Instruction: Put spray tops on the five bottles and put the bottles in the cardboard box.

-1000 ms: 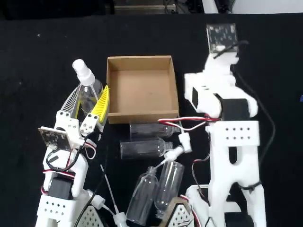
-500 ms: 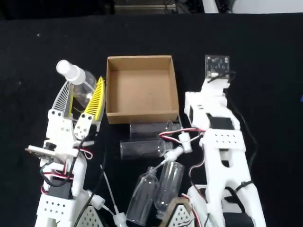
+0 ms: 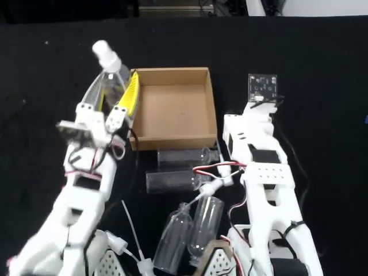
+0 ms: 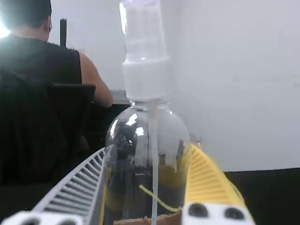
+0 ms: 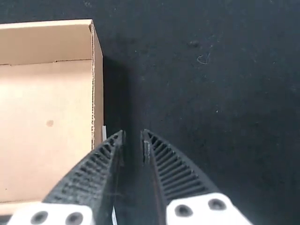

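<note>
A clear bottle (image 3: 113, 73) with a white spray top (image 3: 102, 50) stands upright in my left gripper (image 3: 118, 81), which is shut on it. It hangs above the left wall of the cardboard box (image 3: 172, 141). The left wrist view shows the bottle (image 4: 147, 150) squeezed between the grey and yellow fingers (image 4: 206, 178). My right gripper (image 5: 133, 138) hovers over black table beside the box's right wall (image 5: 92, 70), its fingers nearly together and holding nothing. Two bare bottles (image 3: 181, 157) (image 3: 171, 181) lie in front of the box. Two more (image 3: 205, 221) (image 3: 172, 238) lie nearer the arm bases.
Loose white spray tops lie by the right arm (image 3: 224, 169) (image 3: 211, 186) and near the left arm's base (image 3: 118, 245) (image 3: 144, 265). The right arm (image 3: 256, 155) stands folded to the right of the box. Open black table lies behind and to the right.
My left gripper has carried the capped bottle up and to the right, to the box's left wall. The right arm has folded back and lowered.
</note>
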Motion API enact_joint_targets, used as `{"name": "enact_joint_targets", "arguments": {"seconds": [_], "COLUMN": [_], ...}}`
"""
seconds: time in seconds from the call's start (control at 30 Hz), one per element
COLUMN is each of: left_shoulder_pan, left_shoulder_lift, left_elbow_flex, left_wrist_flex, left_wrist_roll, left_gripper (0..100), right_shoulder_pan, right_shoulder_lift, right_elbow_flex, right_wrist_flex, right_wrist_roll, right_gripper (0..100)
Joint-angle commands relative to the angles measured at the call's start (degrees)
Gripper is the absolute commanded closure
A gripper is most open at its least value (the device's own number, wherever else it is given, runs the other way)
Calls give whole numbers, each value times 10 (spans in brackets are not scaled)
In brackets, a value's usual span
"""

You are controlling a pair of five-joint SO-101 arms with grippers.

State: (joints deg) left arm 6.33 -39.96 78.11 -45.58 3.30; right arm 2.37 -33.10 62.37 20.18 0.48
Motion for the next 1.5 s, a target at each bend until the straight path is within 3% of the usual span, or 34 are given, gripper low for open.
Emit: {"name": "enact_joint_targets", "arguments": {"seconds": [0.0,0.23,0.73,1.47], "left_shoulder_pan": [-7,-18,-19,-23], "left_shoulder_lift": [131,301,591,775], "left_elbow_flex": [-68,-116,-253,-380], "left_wrist_flex": [-110,-280,-470,-475], "left_wrist_roll": [-1,-1,-1,3], "left_gripper": [970,970,970,970], "right_shoulder_pan": [12,12,12,12], "right_shoulder_lift": [1,1,1,1], "right_elbow_flex": [-3,-3,-6,-6], "right_wrist_flex": [-18,-18,-18,-18], "right_wrist_roll": [4,5,6,6], "right_gripper": [962,962,962,962]}}
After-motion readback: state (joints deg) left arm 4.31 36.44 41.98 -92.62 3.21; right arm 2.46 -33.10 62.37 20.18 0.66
